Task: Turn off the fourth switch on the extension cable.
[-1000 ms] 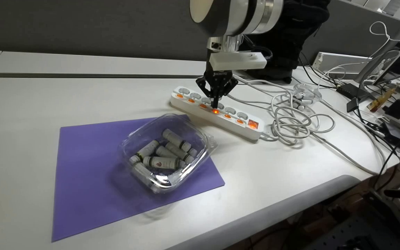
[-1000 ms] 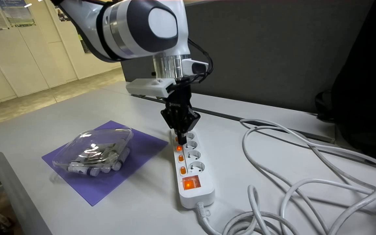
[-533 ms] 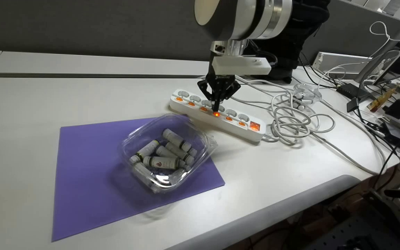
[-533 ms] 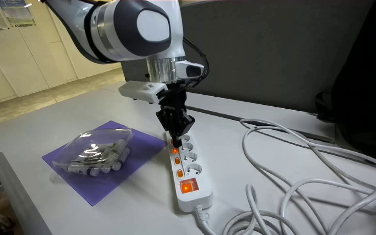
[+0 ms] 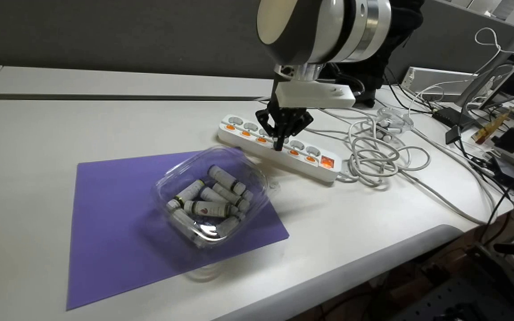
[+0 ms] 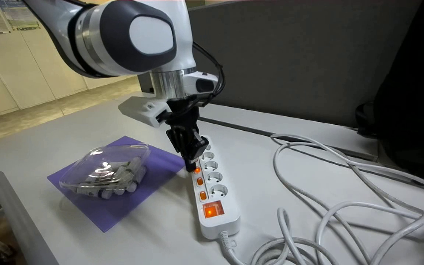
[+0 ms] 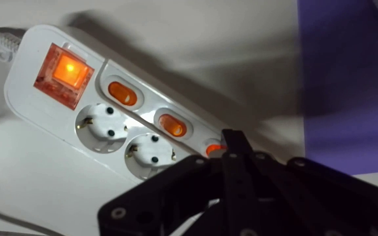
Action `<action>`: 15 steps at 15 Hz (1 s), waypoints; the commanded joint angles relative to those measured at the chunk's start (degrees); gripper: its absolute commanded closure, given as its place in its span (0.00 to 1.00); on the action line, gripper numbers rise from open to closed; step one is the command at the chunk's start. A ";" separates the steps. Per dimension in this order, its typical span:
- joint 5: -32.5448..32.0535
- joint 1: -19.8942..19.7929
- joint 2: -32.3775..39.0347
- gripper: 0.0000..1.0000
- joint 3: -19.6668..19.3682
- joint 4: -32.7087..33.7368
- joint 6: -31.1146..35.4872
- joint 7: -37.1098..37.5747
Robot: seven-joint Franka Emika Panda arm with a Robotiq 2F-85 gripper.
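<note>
The extension cable, a white power strip [image 5: 257,146], lies on the table with a row of orange switches and sockets. It also shows in an exterior view [image 6: 221,223] and in the wrist view [image 7: 44,98]. One switch glows in an exterior view [image 6: 197,170], fourth from the end away from the cord. It is partly covered in the wrist view [image 7: 212,149] and hidden behind the fingertips in an exterior view. My gripper [image 5: 278,146] is shut and empty. Its tips [image 6: 190,168] are beside that switch, at the strip's mat-side edge; contact is unclear. They also show in the wrist view [image 7: 236,139].
A big square switch [image 7: 70,70] glows at the cord end. A clear tray [image 5: 261,187] of grey pieces stands on a purple mat [image 5: 114,232]. The white cord [image 6: 230,244] and coiled cables [image 5: 373,156] lie beyond the strip. A black bag [image 5: 391,49] stands behind.
The strip shifted slightly toward the mat side earlier and then stayed still. My shut gripper has moved from the socket side across the glowing switch to the mat-side edge. The switch still glows.
</note>
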 commanded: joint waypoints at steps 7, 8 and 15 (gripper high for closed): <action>5.76 -2.30 -1.18 1.00 1.08 -0.80 1.08 -0.26; 6.36 -2.72 -0.95 1.00 1.33 -0.49 0.75 -0.57; 14.36 -9.34 1.16 1.00 5.62 2.27 -2.24 -7.54</action>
